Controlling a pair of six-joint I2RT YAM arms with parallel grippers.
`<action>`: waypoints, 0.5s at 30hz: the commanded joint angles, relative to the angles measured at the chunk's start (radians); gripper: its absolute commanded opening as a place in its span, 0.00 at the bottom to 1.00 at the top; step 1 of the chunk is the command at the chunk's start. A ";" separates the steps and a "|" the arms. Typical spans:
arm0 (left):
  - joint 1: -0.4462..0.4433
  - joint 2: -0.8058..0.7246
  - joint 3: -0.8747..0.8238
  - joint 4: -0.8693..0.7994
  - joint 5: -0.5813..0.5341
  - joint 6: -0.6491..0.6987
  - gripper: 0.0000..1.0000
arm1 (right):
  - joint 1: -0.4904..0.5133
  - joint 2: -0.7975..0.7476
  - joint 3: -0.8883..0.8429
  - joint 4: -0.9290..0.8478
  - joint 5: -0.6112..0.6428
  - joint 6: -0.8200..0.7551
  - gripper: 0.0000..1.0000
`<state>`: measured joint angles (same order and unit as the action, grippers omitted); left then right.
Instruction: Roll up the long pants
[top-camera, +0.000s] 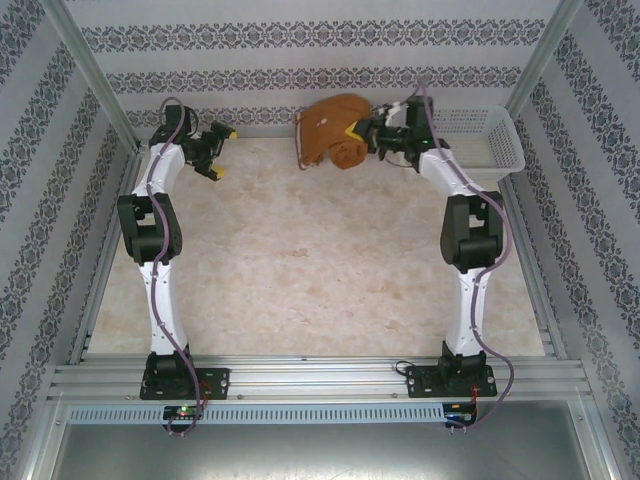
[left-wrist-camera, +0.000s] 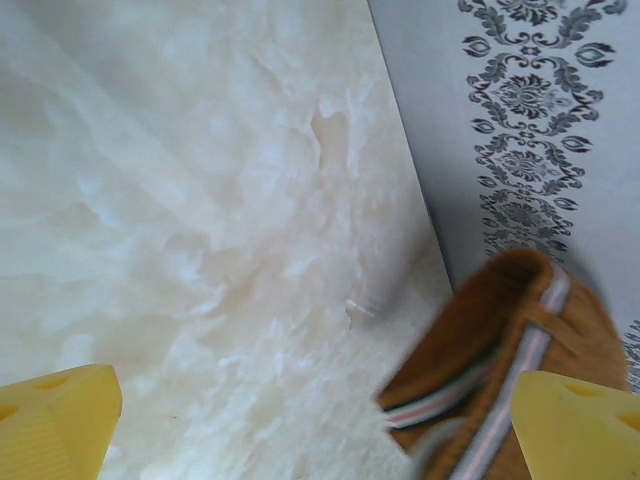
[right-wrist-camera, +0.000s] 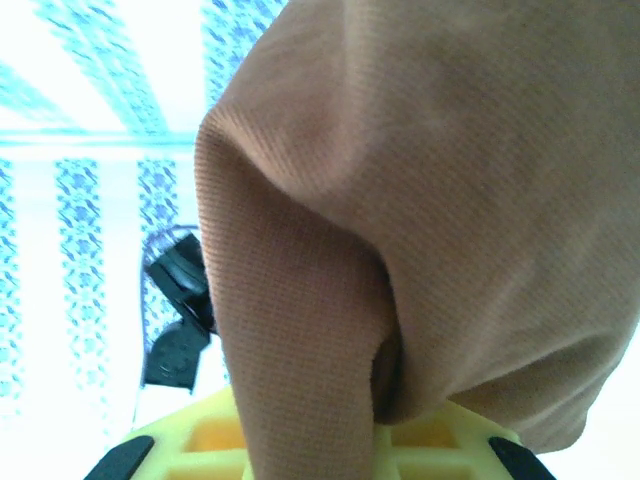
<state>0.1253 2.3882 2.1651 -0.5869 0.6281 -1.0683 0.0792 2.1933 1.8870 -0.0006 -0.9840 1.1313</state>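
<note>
Your right tool (top-camera: 370, 134) meets the rust-brown cloth long pants (top-camera: 335, 130) at the far edge of the counter (top-camera: 300, 260), its fingertips buried in the bundle, where the two legs cannot be told apart. From the right wrist, the pinched fold (right-wrist-camera: 300, 330) covers those tips and runs off the frame. From the left wrist, the bottom edge crops your left tool (left-wrist-camera: 318, 440), its yellow fingers (left-wrist-camera: 55, 420) and the pale striped waistband (left-wrist-camera: 520, 370). Your right arm hides part of the white plastic mesh basket (top-camera: 500, 115).

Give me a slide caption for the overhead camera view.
Right pincer grips the bundled rust-brown pants by the far wall, white basket beside; left pincer open, apart.
</note>
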 joint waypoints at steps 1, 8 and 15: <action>0.002 -0.073 -0.022 0.071 0.029 -0.008 1.00 | -0.067 -0.193 0.060 0.099 0.031 -0.036 0.00; 0.002 -0.049 -0.040 0.088 0.065 -0.010 1.00 | -0.153 -0.397 0.033 -0.182 0.238 -0.234 0.00; 0.002 -0.028 -0.066 0.114 0.098 -0.019 1.00 | -0.175 -0.553 -0.085 -0.251 0.489 -0.257 0.00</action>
<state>0.1261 2.3795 2.1193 -0.5098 0.6899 -1.0760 -0.1032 1.7077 1.8256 -0.2924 -0.6186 0.9428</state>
